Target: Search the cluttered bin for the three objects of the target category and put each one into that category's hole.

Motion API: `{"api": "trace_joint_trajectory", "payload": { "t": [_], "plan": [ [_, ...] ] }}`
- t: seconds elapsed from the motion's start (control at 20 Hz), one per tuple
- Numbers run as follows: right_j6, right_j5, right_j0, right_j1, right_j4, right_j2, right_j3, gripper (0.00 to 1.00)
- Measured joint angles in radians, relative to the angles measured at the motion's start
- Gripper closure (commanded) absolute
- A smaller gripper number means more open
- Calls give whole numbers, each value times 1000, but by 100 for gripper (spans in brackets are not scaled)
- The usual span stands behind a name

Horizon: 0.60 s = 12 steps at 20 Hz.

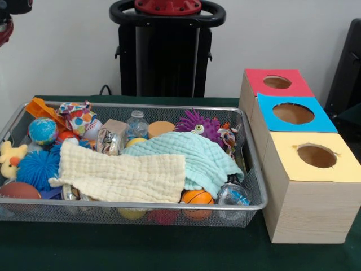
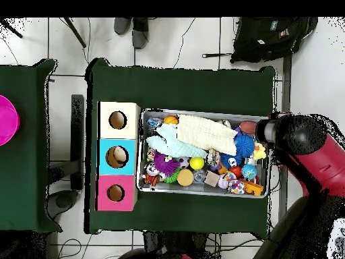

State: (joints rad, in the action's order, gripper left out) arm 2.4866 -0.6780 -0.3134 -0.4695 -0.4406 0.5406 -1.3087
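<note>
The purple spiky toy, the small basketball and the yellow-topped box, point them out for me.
purple spiky toy (image 1: 198, 125): front view, on its spiky body.
small basketball (image 1: 197, 197): front view, on its visible orange top.
yellow-topped box (image 1: 341, 169): front view, on the yellow top beside the hole.

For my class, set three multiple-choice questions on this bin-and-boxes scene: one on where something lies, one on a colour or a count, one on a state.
1. Where does the cream cloth lie?
A. In the wire bin, over the toys
B. On the yellow-topped box
C. On the floor

2. How many boxes with a round hole stand beside the bin?
A. Two
B. Three
C. Five

3. What state is the arm in?
A. Reaching into the bin
B. Drawn back off the bin's end
C. Pressing on the blue-topped box

Answers: 1 A, the cloth drapes over the toys; 2 B, red-topped box, blue and yellow; 3 B, the overhead view shows it outside the bin.
</note>
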Motion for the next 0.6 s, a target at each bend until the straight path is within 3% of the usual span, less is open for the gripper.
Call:
{"api": "trace_joint_trajectory", "payload": {
  "t": [0.6],
  "plan": [
    [0, 54, -20, -1, 0, -92, -12, 0]
  ]
}}
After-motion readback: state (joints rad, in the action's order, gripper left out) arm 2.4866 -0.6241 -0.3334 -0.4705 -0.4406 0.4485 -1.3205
